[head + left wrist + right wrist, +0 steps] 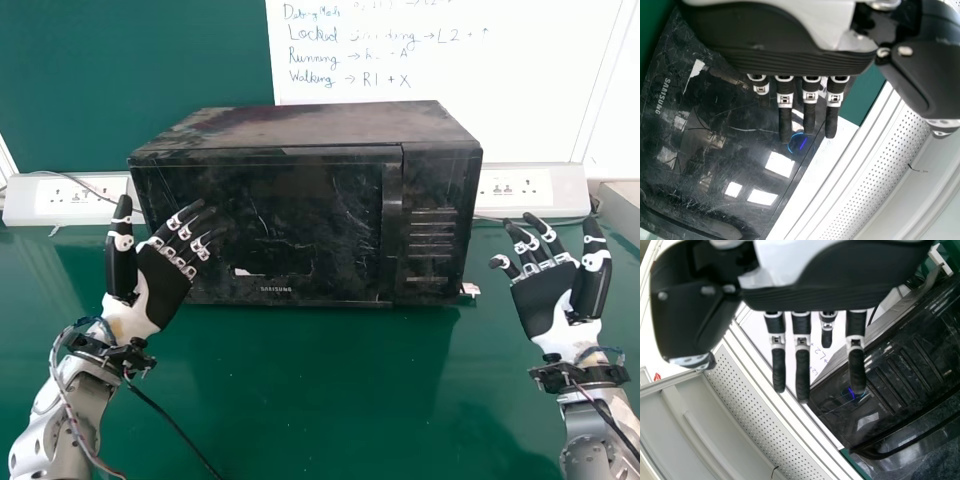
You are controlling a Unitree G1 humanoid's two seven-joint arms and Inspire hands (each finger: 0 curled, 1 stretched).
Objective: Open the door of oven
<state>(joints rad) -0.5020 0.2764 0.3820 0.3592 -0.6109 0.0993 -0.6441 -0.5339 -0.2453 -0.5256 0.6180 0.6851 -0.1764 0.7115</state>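
The black oven [290, 220] stands on the green table with its door shut; an upright handle [391, 230] runs along the door's right side. My left hand [165, 285] is open in front of the oven's left part, fingers spread. To the right of the oven my right hand [545, 300] is held open, apart from it. In the left wrist view my left hand [785, 107] has straight fingers before the dark door [735, 135]. In the right wrist view my right hand [801, 370] has extended fingers, with the oven's slotted panel [900, 370] beyond.
The green table [310, 390] extends in front of the oven. White socket strips [75, 198] run behind it on both sides, below a whiteboard [450, 70] and a green board. A small pinkish-white item [470, 289] lies by the oven's lower right corner.
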